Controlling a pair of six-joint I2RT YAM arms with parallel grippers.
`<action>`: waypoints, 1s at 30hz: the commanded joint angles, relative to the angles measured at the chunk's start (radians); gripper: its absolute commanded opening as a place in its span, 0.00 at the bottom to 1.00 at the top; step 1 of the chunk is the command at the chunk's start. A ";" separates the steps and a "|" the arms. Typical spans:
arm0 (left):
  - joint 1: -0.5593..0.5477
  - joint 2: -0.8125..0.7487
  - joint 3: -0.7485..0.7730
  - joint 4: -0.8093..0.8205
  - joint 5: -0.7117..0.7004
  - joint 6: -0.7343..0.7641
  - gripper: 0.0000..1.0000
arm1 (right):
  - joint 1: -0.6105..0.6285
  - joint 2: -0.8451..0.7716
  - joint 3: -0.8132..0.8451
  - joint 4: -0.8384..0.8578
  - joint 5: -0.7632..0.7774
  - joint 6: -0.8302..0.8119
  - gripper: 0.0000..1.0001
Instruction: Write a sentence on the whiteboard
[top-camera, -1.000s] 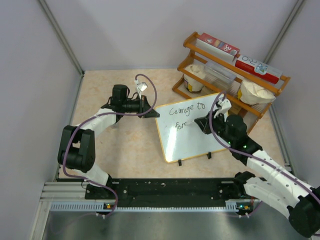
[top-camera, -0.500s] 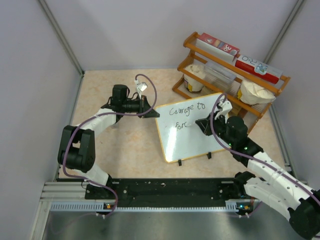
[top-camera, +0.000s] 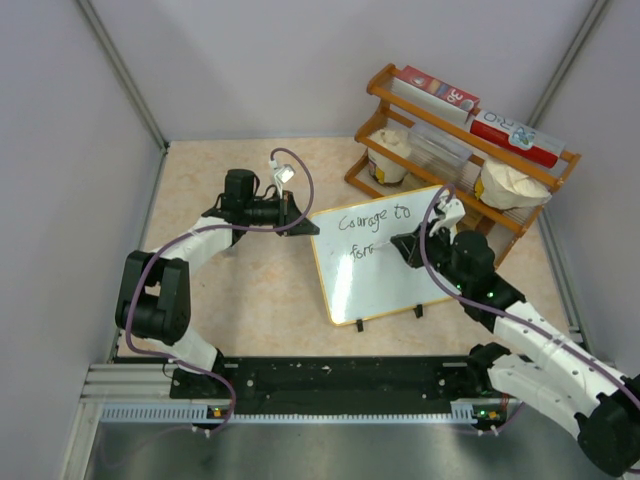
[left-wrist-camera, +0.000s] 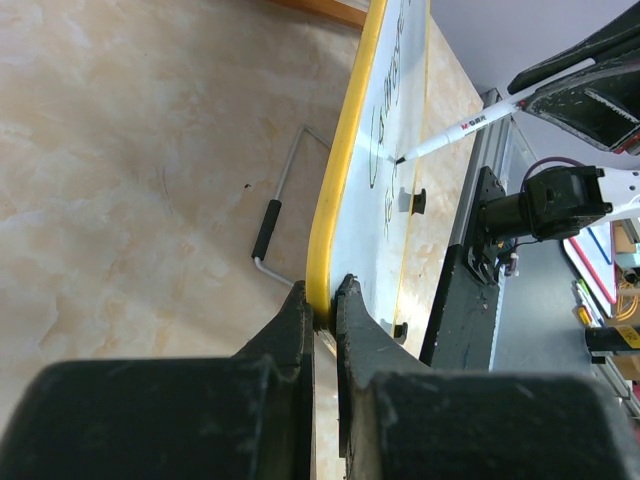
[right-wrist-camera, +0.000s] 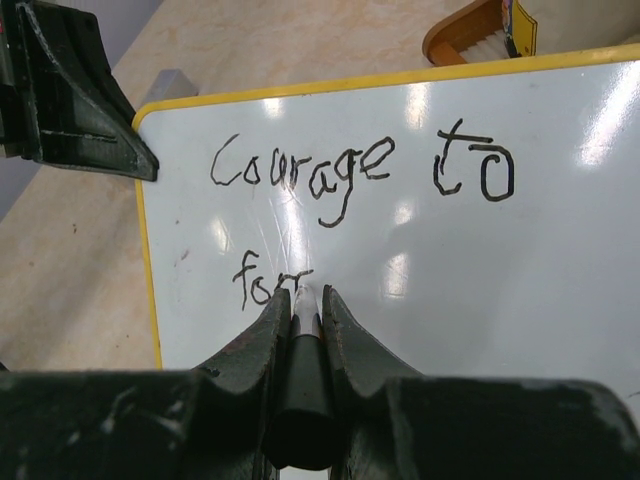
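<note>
The whiteboard (top-camera: 400, 280) stands tilted on two black feet at mid-table, yellow rim all round. The sentence (top-camera: 372, 218) reads "Courage to" in black, with "for" begun on a second line (right-wrist-camera: 262, 282). My left gripper (top-camera: 308, 229) is shut on the board's left rim (left-wrist-camera: 345, 170), one finger on each face (left-wrist-camera: 324, 300). My right gripper (top-camera: 400, 244) is shut on a white marker with a black end (right-wrist-camera: 305, 370). The marker (left-wrist-camera: 455, 130) has its tip against the board just right of "for" (right-wrist-camera: 306, 300).
A wooden rack (top-camera: 460, 140) with red-and-white boxes and two white tubs stands right behind the board. The board's wire prop (left-wrist-camera: 280, 200) rests on the beige tabletop behind it. Grey walls close in the left, back and right sides.
The right gripper has shifted the marker slightly along the second line after "for". The left arm and the board have not moved.
</note>
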 joint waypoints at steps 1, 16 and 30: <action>-0.057 0.036 -0.044 -0.048 -0.093 0.194 0.00 | -0.001 0.016 0.053 0.030 0.051 -0.017 0.00; -0.057 0.036 -0.044 -0.050 -0.091 0.194 0.00 | -0.001 0.016 0.046 -0.028 0.022 -0.026 0.00; -0.057 0.036 -0.045 -0.048 -0.091 0.191 0.00 | -0.002 -0.022 0.013 -0.089 0.002 -0.023 0.00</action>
